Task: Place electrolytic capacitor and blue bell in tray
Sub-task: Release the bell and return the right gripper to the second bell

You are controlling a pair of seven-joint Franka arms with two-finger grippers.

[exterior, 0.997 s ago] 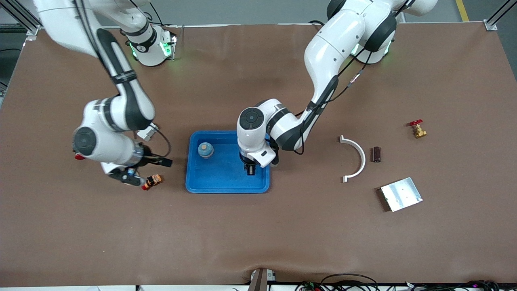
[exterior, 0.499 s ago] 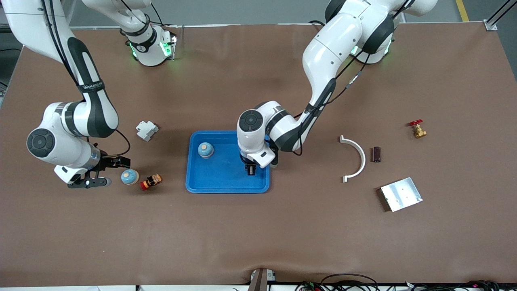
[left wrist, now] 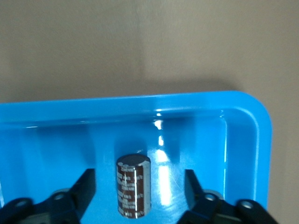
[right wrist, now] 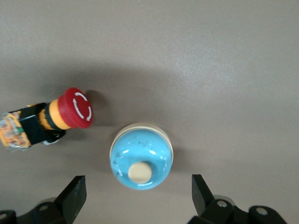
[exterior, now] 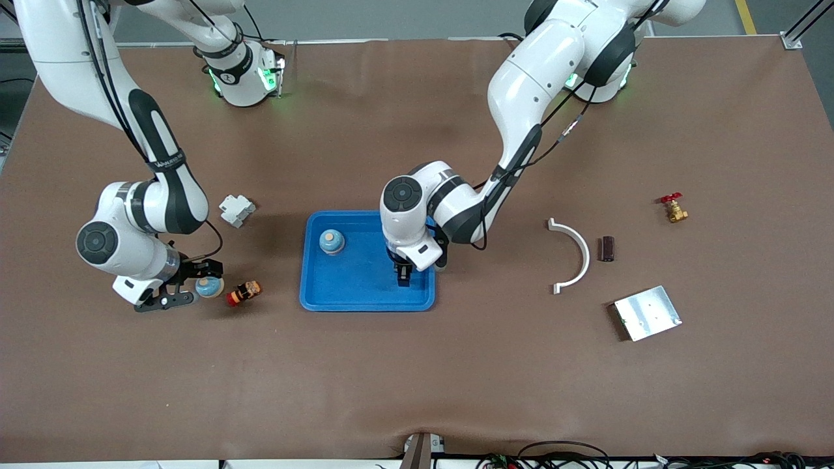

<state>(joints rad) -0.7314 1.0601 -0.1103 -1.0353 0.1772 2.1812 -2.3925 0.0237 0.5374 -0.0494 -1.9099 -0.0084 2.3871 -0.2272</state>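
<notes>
The blue tray (exterior: pixel 352 290) lies mid-table. One blue bell (exterior: pixel 331 241) with a beige button sits in it. My left gripper (exterior: pixel 404 273) is open, low in the tray. A dark brown electrolytic capacitor (left wrist: pixel 133 185) lies on its side on the tray floor (left wrist: pixel 196 140) between the fingers of the left gripper (left wrist: pixel 138 184), touching neither. A second blue bell (exterior: pixel 210 286) sits on the table toward the right arm's end. My right gripper (exterior: pixel 194 285) is open beside it. In the right wrist view this bell (right wrist: pixel 141 155) lies just ahead of the spread fingers of the right gripper (right wrist: pixel 136 193).
A red emergency-stop button (exterior: pixel 244 292) lies beside the outer bell, also in the right wrist view (right wrist: pixel 70 109). A grey-white part (exterior: pixel 236 210) lies farther back. A white arc (exterior: pixel 573 255), small dark block (exterior: pixel 607 248), brass valve (exterior: pixel 674 208) and silver plate (exterior: pixel 647 312) lie toward the left arm's end.
The right gripper pulled off the outer bell toward the right arm's end of the table, then came back beside it. The left gripper and tray stayed put.
</notes>
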